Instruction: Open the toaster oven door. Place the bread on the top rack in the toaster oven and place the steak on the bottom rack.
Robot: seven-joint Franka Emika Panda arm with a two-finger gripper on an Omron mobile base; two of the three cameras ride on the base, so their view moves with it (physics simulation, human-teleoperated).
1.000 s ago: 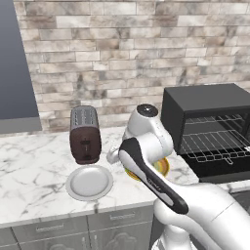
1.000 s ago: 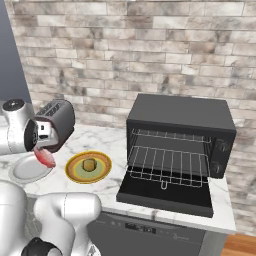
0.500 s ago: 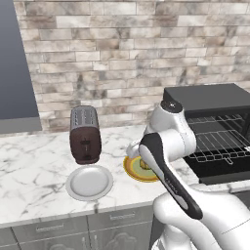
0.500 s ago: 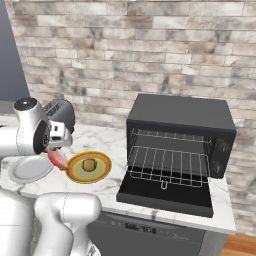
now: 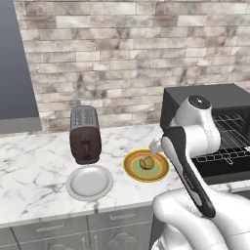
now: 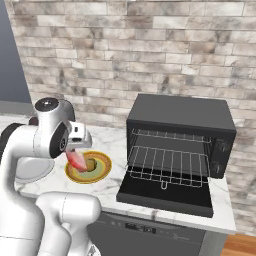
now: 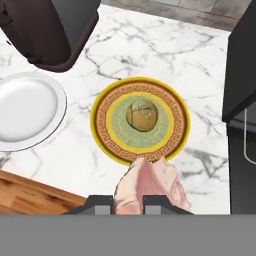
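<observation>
My gripper (image 7: 127, 202) is shut on the steak (image 7: 147, 184), a pinkish-red slab that hangs from the fingers just above the near rim of the yellow-rimmed plate (image 7: 102, 97). In the right base view the gripper (image 6: 75, 149) holds the steak (image 6: 76, 160) over that plate (image 6: 102, 167). The bread (image 7: 142, 115), a small tan roll, sits in the plate's middle, and the left base view shows the bread (image 5: 146, 162) too. The toaster oven (image 6: 182, 117) stands to the right with its door (image 6: 167, 195) folded down flat. Inside it are the top rack (image 6: 170, 139) and the bottom rack (image 6: 167, 167).
A grey-white plate (image 5: 89, 182) with nothing on it lies left of the yellow-rimmed one. Behind it stands a dark brown slot toaster (image 5: 85, 134). The brick wall runs along the back of the marble counter (image 5: 34, 171). My own arm hides part of the oven in the left base view.
The arm has swung right with the steak, from above the grey-white plate to above the yellow-rimmed plate with the bread. The grip has not changed.
</observation>
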